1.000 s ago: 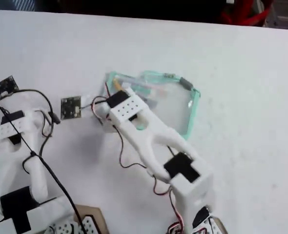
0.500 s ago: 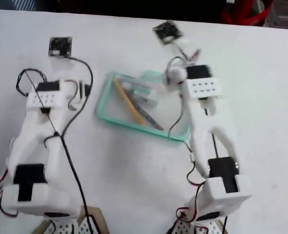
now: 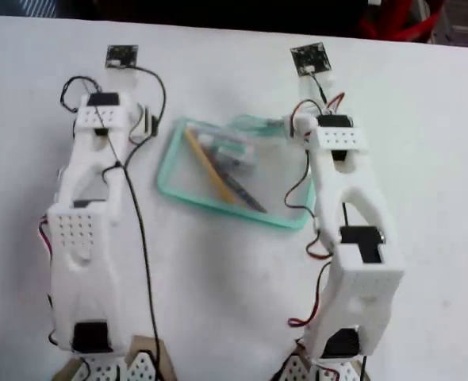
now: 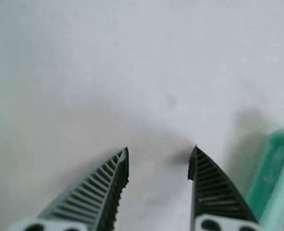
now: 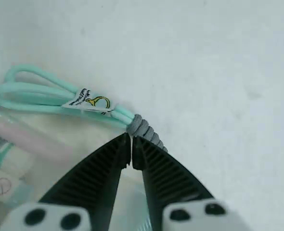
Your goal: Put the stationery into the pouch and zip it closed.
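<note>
The pouch (image 3: 167, 171) lies between the arms, with a pencil (image 3: 206, 171) inside. The right gripper (image 5: 131, 139) is nearly closed against the grey zip pull (image 5: 144, 129). The left gripper (image 4: 159, 156) stands wide beside the pouch's edge. It is best to pin the pouch with the left, then pull straight along the zip.

Bright and flat across the white table (image 3: 424, 119), close to washed out; dark only beyond the far edge. Faint, soft-edged shadows hugging both arms (image 3: 83, 230) (all diffuse, light from overhead). From the left wrist, a broad grey shadow pooling around the left gripper (image 4: 158, 150), darker smudge beside the pouch (image 4: 272, 178) rim. From the right wrist, pale sheen on the clear pouch face, even brightness past the right gripper (image 5: 132, 138).
</note>
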`<act>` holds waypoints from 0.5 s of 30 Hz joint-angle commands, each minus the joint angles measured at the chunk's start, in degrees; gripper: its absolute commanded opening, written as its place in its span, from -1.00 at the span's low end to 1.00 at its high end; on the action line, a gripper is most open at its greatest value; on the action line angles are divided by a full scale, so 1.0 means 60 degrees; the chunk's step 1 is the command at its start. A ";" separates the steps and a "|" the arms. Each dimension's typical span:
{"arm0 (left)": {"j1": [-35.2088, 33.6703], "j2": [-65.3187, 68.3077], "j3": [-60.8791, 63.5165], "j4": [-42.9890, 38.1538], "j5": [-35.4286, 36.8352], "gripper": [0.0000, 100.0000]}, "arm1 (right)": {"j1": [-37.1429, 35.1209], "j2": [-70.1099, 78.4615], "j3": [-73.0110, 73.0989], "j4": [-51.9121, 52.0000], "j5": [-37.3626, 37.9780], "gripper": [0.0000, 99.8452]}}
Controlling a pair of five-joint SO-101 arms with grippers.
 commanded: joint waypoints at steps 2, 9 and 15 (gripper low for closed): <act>0.0491 0.1062 -0.2857 0.2608 -0.0132 -0.59 | -0.0300 0.1018 -0.1729 0.0637 0.0527 -0.96; 0.1179 0.2352 -0.6022 0.5890 -0.0747 -0.59 | -0.0857 0.2557 -0.4132 0.3421 0.0894 -0.96; 0.0476 0.2454 -0.7692 0.6125 -0.0718 -0.74 | -0.1473 0.2703 -0.4586 0.4418 0.1875 -0.96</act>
